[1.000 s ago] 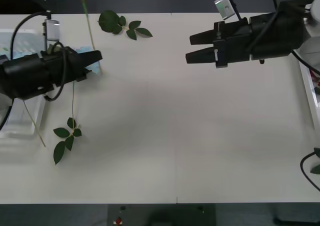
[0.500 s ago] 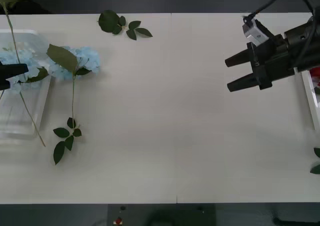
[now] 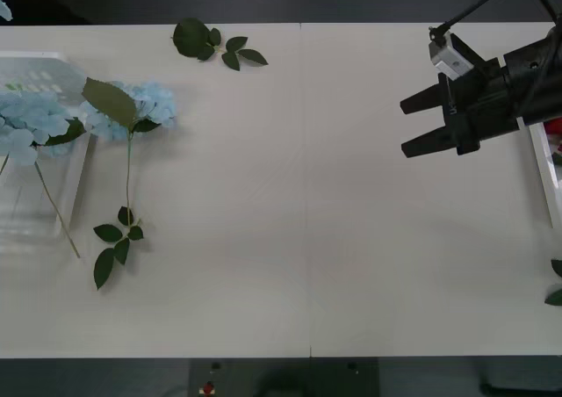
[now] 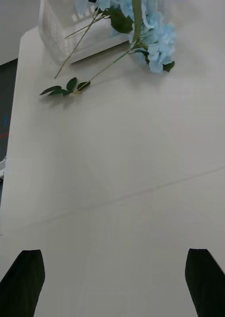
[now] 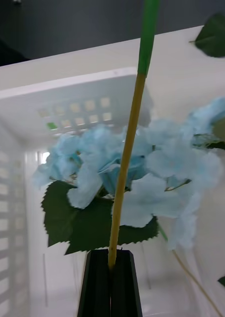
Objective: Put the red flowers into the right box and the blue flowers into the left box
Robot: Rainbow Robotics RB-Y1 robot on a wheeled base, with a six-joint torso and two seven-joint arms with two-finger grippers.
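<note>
- You're carrying a blue flower stem [image 5: 126, 163] in the left gripper [image 5: 111, 267], the black fingers pinched tight on it, hanging right over the left box [image 5: 73, 89].
- Blue flowers [image 3: 31, 120] are already lying in that box [image 3: 35, 230] at the table's left edge, and one cluster [image 3: 145, 103] is resting just outside its rim on the table, stem trailing towards you.
- This looks like the drop step for a blue stem: lower it into the tray and let go once the bloom is inside the walls.
- Your right gripper [image 3: 421, 125] is hovering over the table's right side, fingers spread and holding nothing, near the right box [image 3: 540, 164], where a bit of red is peeking in.
- The middle of the table [image 3: 307, 239] is giving you wide open room.
- Loose leaf sprigs [image 3: 215, 44] are sitting at the far edge.
- Mind the box rim on the way down.
- Next after that, I'd say, the cluster outside the rim needs picking up.
</note>
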